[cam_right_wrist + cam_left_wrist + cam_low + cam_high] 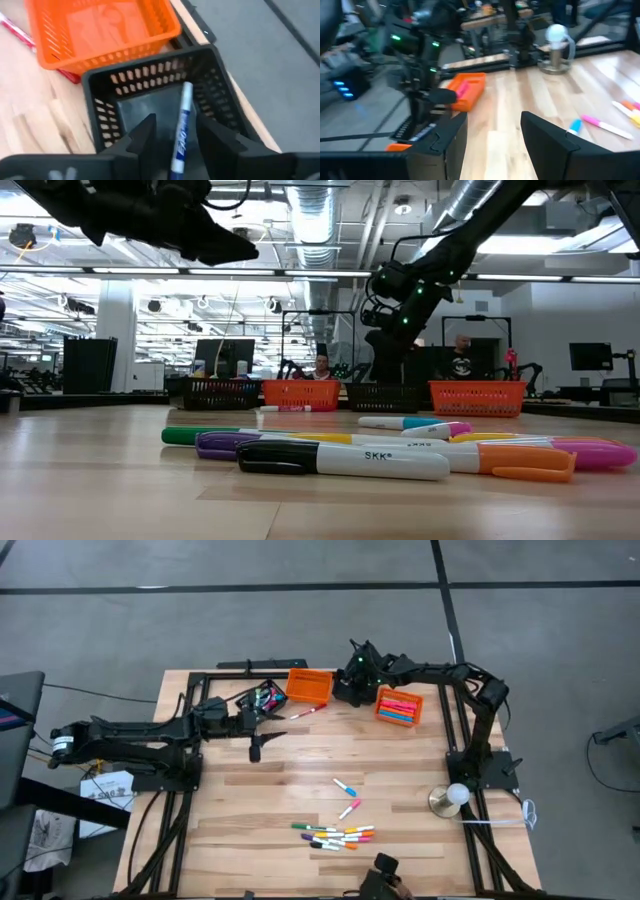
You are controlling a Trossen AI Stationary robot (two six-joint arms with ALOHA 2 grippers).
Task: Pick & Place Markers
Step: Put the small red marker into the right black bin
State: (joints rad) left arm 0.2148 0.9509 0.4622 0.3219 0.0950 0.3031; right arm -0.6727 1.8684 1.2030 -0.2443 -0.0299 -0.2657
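My right gripper (175, 127) hangs open over a black bin (165, 90) at the table's far side. A white-and-blue marker (183, 125) lies in the bin, seen through the gap between its fingers, with space showing on both sides. My left gripper (492, 145) is open and empty, held level above the table's left part (256, 745). Several markers (335, 835) lie on the wood near the front edge, two more (347, 796) lie mid-table, and one (305, 712) lies by an orange bin (309, 686).
Two more bins stand at the far side: a black one (262, 698) and an orange one (399, 706), both with markers in them. A lamp with a round bulb (452, 798) stands at the right. A black frame (460, 720) borders the table. People sit beyond the table (322, 365).
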